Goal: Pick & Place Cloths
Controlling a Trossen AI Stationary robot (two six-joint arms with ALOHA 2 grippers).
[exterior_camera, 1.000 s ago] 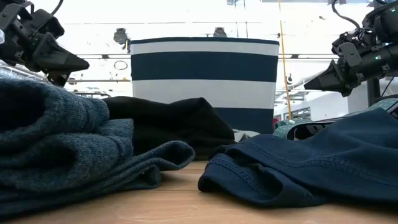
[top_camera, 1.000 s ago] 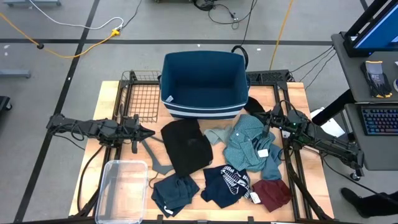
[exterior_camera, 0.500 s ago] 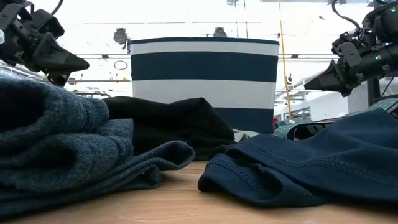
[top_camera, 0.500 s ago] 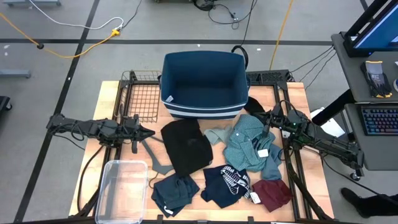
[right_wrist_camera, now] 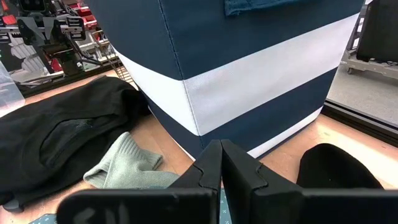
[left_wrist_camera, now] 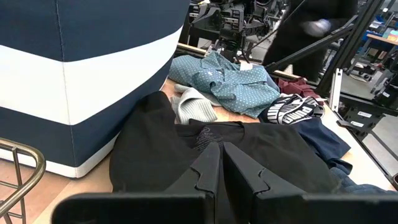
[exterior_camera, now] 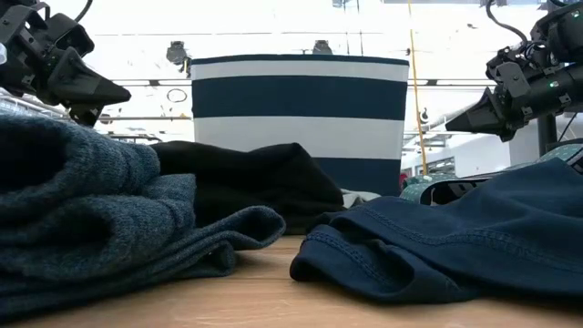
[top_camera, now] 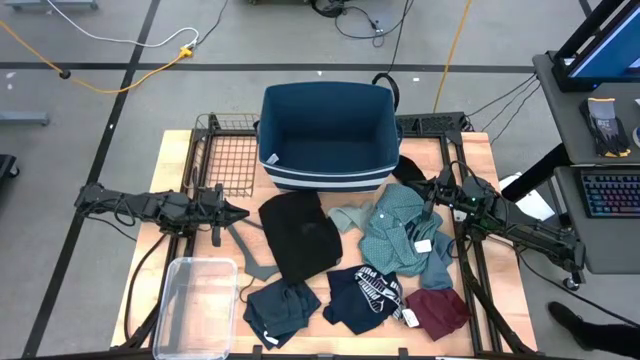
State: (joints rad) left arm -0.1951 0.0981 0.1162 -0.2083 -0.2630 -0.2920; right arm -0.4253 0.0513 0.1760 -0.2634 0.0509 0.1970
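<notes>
nothing has moved: left gripper (top_camera: 238,212) at nine o'clock, right gripper (top_camera: 418,187) at three, both closed, empty; cloths (top_camera: 300,236) still outside bin (top_camera: 325,135).

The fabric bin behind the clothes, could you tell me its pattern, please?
The bin is navy with broad white horizontal stripes, clearest in the low view.

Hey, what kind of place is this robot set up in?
Probably a robotics lab or workshop. Cables trail across a taped concrete floor, a desk with a keyboard stands beside the wooden table, and shelving and equipment racks fill the room behind.
</notes>
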